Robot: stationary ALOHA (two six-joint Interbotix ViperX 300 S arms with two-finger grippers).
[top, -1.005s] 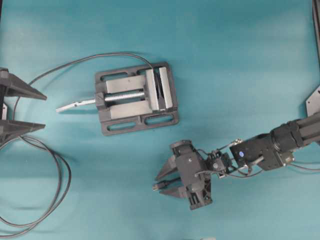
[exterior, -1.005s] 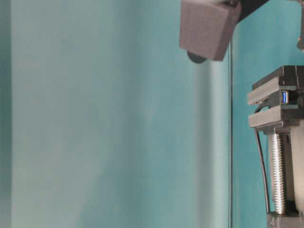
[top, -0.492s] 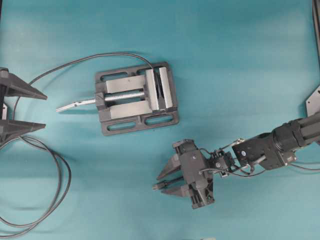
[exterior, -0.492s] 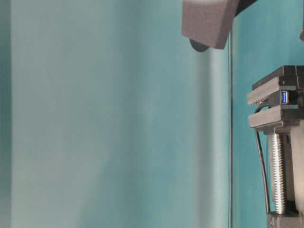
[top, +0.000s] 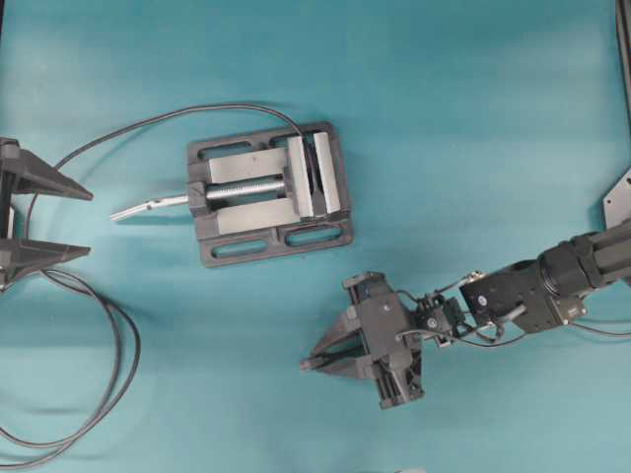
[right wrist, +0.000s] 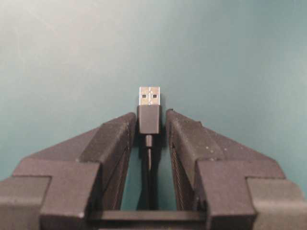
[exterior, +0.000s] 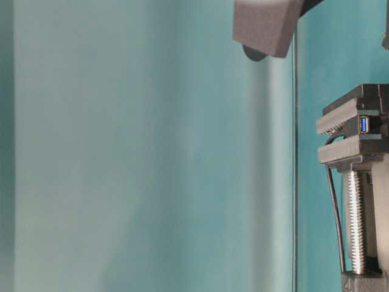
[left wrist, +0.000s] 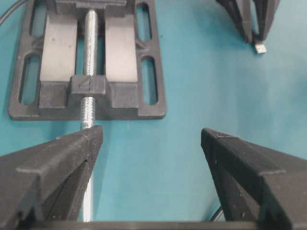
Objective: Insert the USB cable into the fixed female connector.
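A teal table [top: 473, 118] seen from overhead. A grey vise [top: 268, 192] sits at about eleven o'clock from centre, a raised digit, seemingly "4", on its screw block; its jaws clamp the fixed female connector [exterior: 364, 125], whose blue-tongued opening shows in the table-level view. No other writing is legible. At nine o'clock the left end effector [top: 22, 219] waits with jaws spread wide, empty. At five o'clock the right end effector [right wrist: 149, 125] has narrowed over the last second: its jaws now flank the black plug of the USB cable [right wrist: 149, 115], touching or nearly so. The plug's silver tip points toward nine o'clock. Judging by this, the pickup is under way; insertion remains.
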